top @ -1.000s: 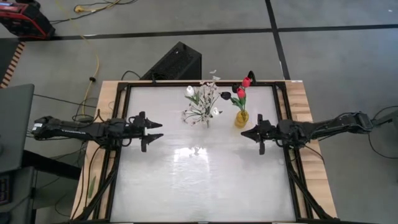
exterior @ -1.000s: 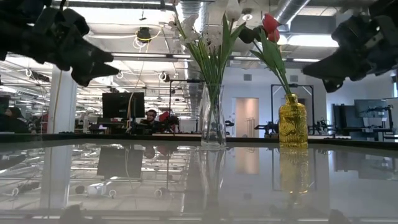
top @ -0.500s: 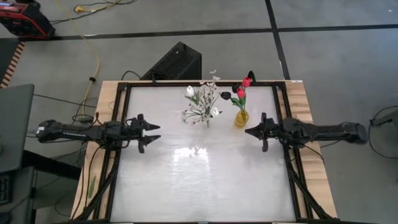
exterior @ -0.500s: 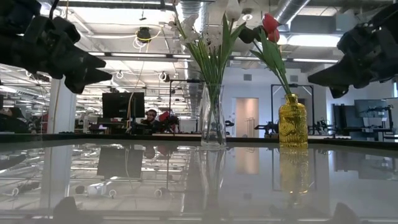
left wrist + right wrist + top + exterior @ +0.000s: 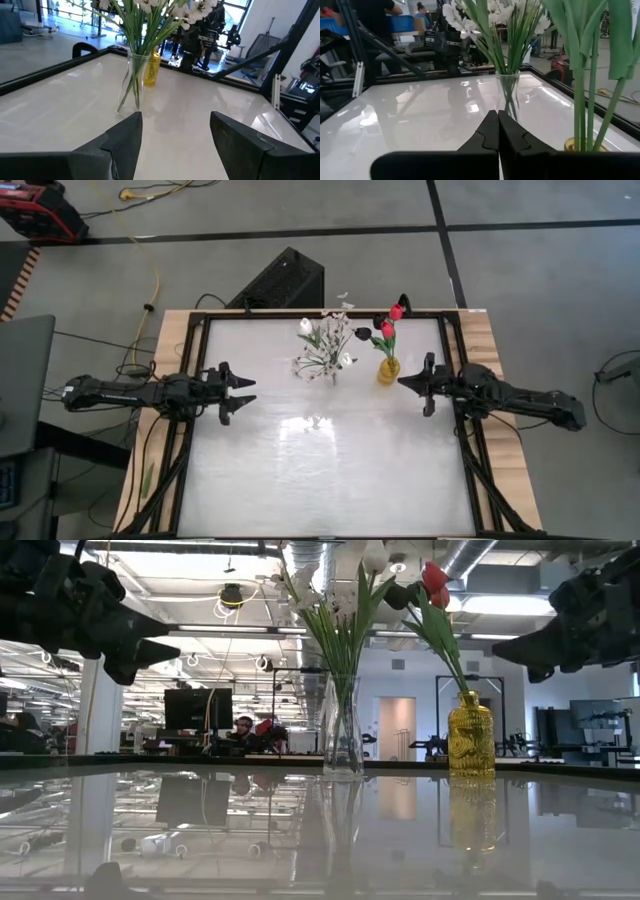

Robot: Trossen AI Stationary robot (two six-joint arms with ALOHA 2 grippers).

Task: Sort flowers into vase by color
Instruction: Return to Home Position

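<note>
White tulips and small white blossoms [image 5: 326, 343] stand with their stems in a clear glass vase [image 5: 342, 730] near the table's far edge. Just to its right, red tulips and a dark bloom [image 5: 387, 327] stand in a yellow vase [image 5: 471, 734]. My left gripper [image 5: 246, 390] hovers open over the table's left side, pointing toward the clear vase [image 5: 132, 83], and holds nothing. My right gripper [image 5: 402, 382] hovers shut and empty just right of the yellow vase [image 5: 388, 369]. In the right wrist view the shut gripper [image 5: 497, 131] points at the clear vase [image 5: 508, 96], with green tulip stems [image 5: 585, 80] close beside it.
The glossy white table top [image 5: 320, 470] is framed by a dark rail [image 5: 462, 450] and wooden edges. A black box [image 5: 282, 280] sits on the floor beyond the far edge. People and desks show in the room behind.
My right gripper has drawn back a little toward the table's right and far edges, while its arm has swung toward the near side. My left gripper has drawn back slightly toward the left edge. Both vases and the flowers have stayed put.
</note>
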